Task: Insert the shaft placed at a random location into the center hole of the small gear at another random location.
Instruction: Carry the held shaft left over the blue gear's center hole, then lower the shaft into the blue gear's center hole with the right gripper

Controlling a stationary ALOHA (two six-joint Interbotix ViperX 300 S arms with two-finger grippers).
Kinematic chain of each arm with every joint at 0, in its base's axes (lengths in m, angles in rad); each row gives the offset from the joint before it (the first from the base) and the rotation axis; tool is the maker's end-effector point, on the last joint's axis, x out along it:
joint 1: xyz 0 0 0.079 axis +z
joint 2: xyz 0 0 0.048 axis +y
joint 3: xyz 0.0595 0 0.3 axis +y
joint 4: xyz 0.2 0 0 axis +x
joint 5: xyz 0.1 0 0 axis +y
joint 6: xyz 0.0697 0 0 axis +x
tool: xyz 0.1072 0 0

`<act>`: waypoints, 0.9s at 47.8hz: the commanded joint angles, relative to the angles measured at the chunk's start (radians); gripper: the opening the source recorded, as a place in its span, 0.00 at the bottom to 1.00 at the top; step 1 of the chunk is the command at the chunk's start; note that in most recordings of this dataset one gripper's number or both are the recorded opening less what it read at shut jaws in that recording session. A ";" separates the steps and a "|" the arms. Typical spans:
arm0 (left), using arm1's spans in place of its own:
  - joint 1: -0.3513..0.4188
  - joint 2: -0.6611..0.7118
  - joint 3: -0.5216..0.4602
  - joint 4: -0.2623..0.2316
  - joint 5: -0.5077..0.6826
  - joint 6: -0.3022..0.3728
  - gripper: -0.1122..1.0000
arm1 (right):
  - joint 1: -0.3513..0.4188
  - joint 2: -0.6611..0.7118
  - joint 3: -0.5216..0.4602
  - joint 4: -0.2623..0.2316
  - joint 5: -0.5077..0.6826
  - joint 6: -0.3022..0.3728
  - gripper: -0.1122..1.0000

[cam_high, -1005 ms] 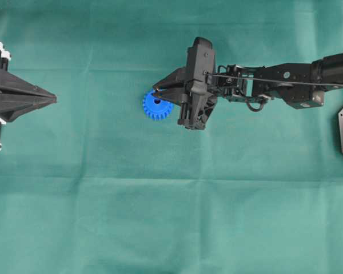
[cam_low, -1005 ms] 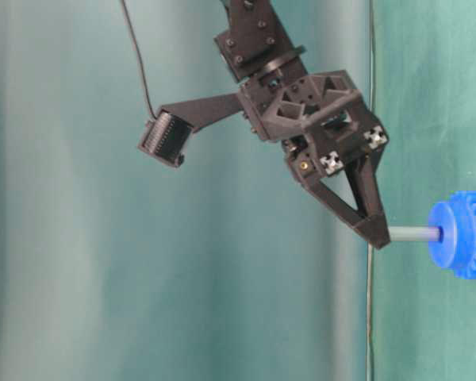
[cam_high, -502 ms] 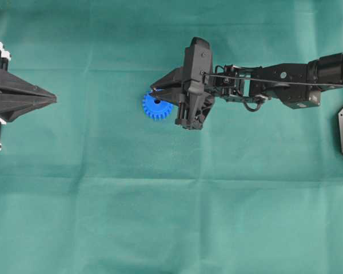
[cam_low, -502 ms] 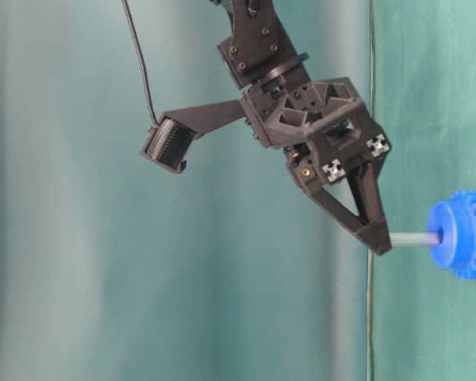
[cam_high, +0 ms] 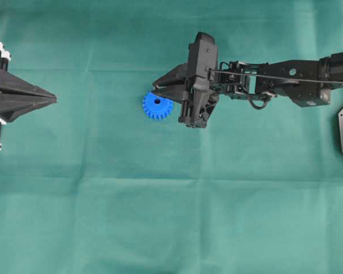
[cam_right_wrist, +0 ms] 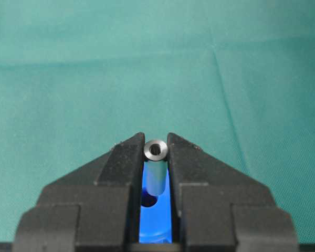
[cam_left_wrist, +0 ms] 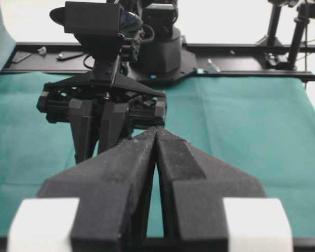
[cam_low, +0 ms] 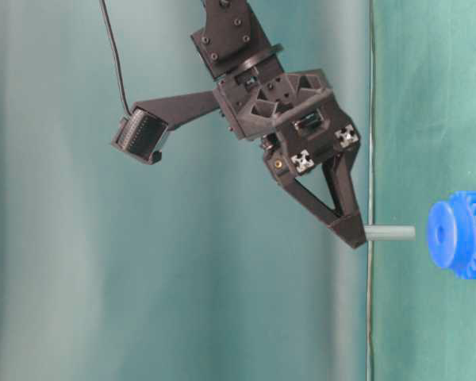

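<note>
1 shaft point(cam_low: 390, 232) in right hand point(cam_low: 354, 235); 1 small gear point(cam_low: 460, 233) apart.

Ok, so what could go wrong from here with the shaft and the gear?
The shaft is pinched only at one end by the right jaws, so touching the gear may tilt it or make it slip. In the right wrist view the hole sits slightly left of the shaft, so it may miss. The gear lies loose on the cloth; an off-centre push could slide it.
</note>
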 commanded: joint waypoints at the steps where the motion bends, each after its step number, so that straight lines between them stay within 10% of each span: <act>1: 0.002 0.008 -0.026 0.003 -0.005 -0.002 0.10 | 0.006 -0.020 -0.018 -0.002 -0.002 -0.011 0.22; 43: 0.002 0.008 -0.025 0.003 -0.006 0.000 0.10 | 0.009 0.057 -0.041 0.002 -0.021 -0.008 0.22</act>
